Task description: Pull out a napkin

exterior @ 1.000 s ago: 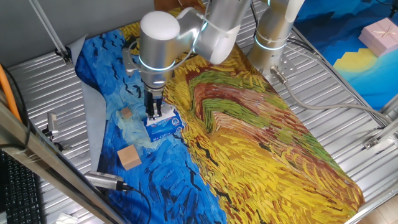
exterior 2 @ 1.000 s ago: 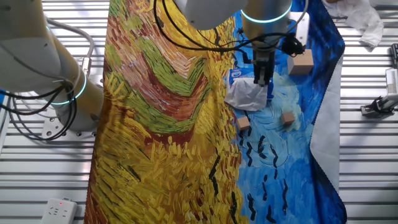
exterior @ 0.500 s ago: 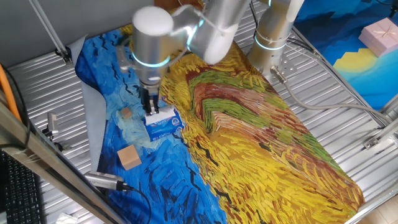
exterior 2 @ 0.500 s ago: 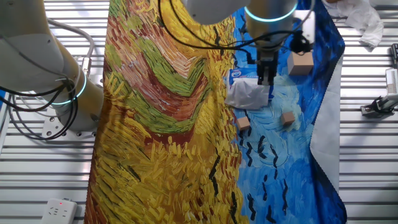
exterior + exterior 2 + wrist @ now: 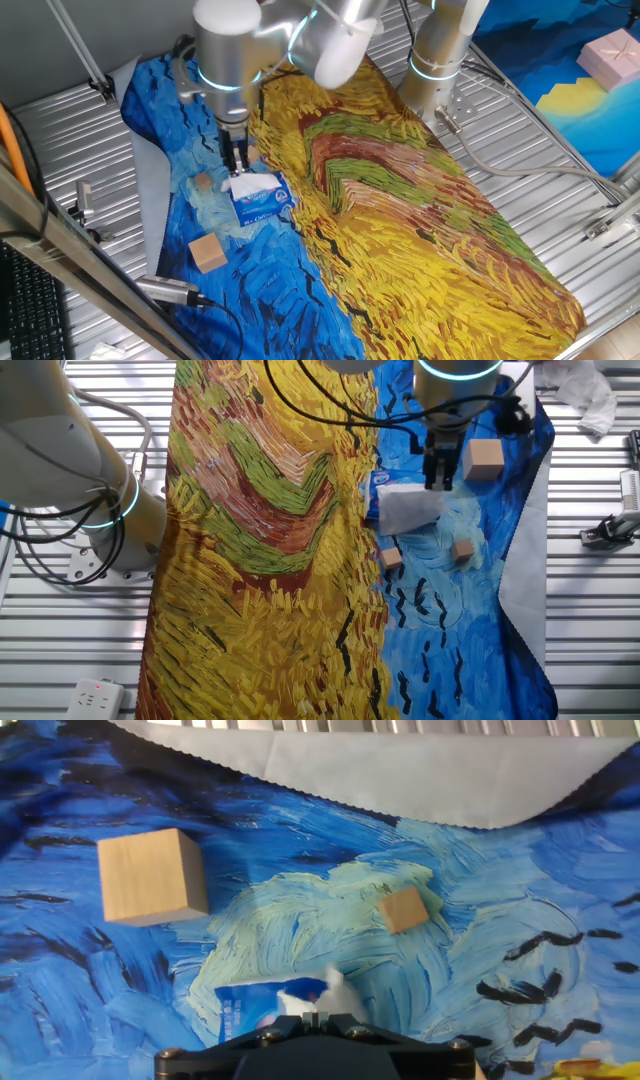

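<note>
A white napkin stretches up out of the small blue tissue pack on the blue part of the painted cloth. My gripper hangs just above the pack, shut on the napkin's upper edge. From the hand view, the napkin's tip rises between the closed fingers at the bottom edge. The blue pack lies just beyond it. The gripper shows only as a dark body there, with the jaws pressed together.
A large wooden cube and a small one lie on the cloth ahead of the hand. Another small cube sits by the yellow area. The cloth's grey edge and a metal slatted table lie beyond.
My gripper has risen. The napkin has been drawn from a crumpled heap into a stretched sheet above the pack.
</note>
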Available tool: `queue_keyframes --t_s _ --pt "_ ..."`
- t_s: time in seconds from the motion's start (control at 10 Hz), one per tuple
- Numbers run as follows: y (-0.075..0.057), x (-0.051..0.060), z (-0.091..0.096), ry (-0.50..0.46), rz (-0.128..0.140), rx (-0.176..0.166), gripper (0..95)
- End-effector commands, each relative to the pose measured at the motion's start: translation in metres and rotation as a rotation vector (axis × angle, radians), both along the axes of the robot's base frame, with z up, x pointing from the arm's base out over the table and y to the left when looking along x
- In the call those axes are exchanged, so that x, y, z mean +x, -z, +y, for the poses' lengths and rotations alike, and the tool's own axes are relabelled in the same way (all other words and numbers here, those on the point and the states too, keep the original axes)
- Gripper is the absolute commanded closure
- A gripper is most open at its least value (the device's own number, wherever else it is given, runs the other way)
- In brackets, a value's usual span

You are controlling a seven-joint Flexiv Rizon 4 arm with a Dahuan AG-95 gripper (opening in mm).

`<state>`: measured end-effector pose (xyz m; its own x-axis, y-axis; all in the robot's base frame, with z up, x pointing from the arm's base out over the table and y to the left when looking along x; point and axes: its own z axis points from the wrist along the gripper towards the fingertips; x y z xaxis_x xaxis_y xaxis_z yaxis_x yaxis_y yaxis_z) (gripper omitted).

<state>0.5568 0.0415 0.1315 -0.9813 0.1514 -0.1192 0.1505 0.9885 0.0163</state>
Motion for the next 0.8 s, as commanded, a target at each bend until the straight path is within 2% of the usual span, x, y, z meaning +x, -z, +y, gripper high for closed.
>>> queue_keyframes --t_s 0.1,0.2,0.3,0.8 --pt "-0.009 0.0 0.0 -0.003 0.012 0.009 95.0" --pt "-0.019 -0.002 0.0 -0.001 0.023 0.018 95.0" --pt "-0.024 -0.004 0.0 0.003 0.031 0.025 95.0" --pt "-0.04 -0.008 0.013 0.023 0.039 0.028 95.0"
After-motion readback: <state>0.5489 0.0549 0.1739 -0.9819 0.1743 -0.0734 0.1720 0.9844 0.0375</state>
